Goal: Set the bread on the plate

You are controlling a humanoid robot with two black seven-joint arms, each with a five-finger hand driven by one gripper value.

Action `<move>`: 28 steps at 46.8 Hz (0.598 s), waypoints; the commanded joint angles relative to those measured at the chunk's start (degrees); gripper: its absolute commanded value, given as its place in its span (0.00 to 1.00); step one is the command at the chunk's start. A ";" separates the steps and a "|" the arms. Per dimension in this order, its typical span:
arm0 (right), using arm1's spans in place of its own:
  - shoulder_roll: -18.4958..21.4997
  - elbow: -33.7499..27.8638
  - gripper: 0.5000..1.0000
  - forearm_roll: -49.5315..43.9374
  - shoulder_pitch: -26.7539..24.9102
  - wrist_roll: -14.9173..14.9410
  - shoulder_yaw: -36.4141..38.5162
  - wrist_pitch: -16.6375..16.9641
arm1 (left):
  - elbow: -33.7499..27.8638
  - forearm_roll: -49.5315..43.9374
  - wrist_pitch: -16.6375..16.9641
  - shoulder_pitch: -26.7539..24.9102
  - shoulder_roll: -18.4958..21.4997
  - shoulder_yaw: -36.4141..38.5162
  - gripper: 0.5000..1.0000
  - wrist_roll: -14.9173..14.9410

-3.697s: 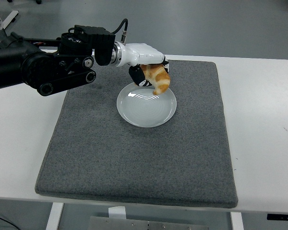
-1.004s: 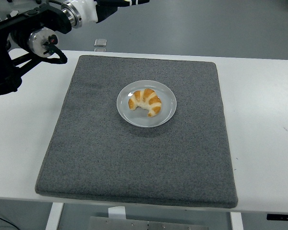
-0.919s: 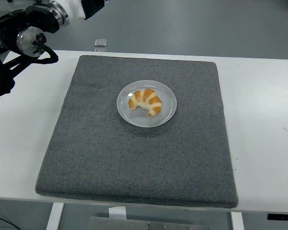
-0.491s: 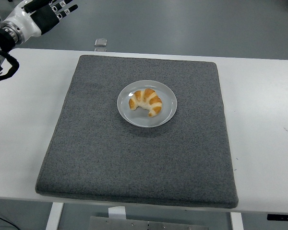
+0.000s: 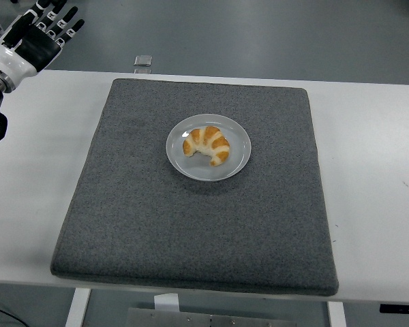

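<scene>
Your croissant (image 5: 207, 144) lies on the white plate (image 5: 238, 158) at the grey mat's (image 5: 191, 231) centre; your left hand (image 5: 33, 42), fingers spread and empty, hangs at upper left.

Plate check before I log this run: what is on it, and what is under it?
A croissant lies on the plate, which rests on the grey mat. The mat beneath it shows all around.

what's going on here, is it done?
Looks done. The croissant lies on the white plate in the middle of the grey mat, and nothing is touching it. The left robot hand is up at the far left corner of the table, fingers spread and holding nothing. The right arm is out of view.
</scene>
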 commanded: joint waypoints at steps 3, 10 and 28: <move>0.00 0.00 0.91 0.00 0.02 0.01 0.00 0.00 | 4.97 0.05 -1.13 0.11 -2.08 0.00 1.00 -0.07; 0.00 0.52 0.91 -0.09 0.02 0.01 0.44 0.79 | 6.90 0.49 -1.13 0.37 -4.11 0.09 1.00 -0.16; 0.00 3.60 0.91 -0.18 0.02 0.10 0.26 1.32 | 7.78 0.84 1.33 0.46 -7.27 0.09 1.00 -2.79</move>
